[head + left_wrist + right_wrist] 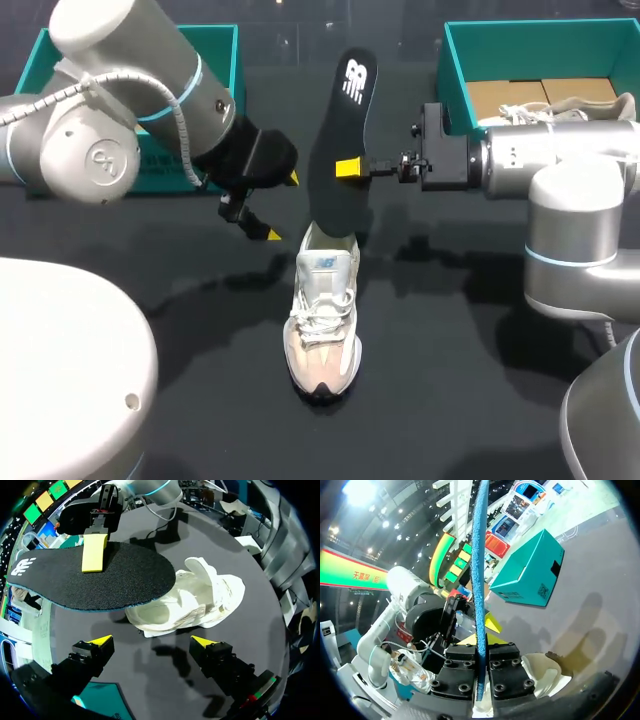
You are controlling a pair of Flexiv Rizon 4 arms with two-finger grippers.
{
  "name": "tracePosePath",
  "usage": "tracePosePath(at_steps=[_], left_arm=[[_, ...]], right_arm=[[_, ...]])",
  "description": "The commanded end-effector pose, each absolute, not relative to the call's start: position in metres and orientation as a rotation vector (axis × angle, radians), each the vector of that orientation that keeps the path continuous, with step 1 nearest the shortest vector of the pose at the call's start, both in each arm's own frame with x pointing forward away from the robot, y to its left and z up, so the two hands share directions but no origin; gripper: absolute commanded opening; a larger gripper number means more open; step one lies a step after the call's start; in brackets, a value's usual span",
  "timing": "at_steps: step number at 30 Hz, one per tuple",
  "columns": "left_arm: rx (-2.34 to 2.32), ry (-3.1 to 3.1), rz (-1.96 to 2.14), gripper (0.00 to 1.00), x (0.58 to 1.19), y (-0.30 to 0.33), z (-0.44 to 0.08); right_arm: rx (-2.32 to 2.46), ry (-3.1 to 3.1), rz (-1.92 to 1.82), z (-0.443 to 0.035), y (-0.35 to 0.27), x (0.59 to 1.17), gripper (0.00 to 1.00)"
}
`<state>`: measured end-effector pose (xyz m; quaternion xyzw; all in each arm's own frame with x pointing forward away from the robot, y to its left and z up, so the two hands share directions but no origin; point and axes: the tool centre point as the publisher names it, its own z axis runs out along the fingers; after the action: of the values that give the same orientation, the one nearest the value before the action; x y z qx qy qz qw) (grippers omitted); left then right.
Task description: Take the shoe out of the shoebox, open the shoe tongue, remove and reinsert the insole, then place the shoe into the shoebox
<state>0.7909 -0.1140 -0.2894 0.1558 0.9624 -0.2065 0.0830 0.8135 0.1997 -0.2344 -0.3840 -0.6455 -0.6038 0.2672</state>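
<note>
Insole [343, 115] gripped in R hand [346, 168], above shoe [322, 320]

My left arm [130, 90] hides most of the teal cardboard shoebox [222, 42] at the table's far left corner; the right wrist view cuts off the tip of the black foam insole [479, 580].

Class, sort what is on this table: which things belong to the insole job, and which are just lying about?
In the job: shoe, insole, right gripper holding it, left gripper, shoebox.
Lying about: second shoe in the shoebox, teal box on the far left.
</note>
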Motion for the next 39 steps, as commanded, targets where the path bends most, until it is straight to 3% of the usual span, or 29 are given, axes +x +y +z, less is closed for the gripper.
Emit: tracePosePath(at_steps=[1,39], left_arm=[[0.474,2.871,-0.624,1.00,0.787,-0.114,-0.292],[0.185,2.977,-0.612,1.00,0.775,-0.115,-0.351]], right_arm=[[-1.038,-1.744,-1.628,-0.235,0.202,0.814,0.00],[-0.746,-1.851,-1.798,-0.265,0.213,0.818,0.00]])
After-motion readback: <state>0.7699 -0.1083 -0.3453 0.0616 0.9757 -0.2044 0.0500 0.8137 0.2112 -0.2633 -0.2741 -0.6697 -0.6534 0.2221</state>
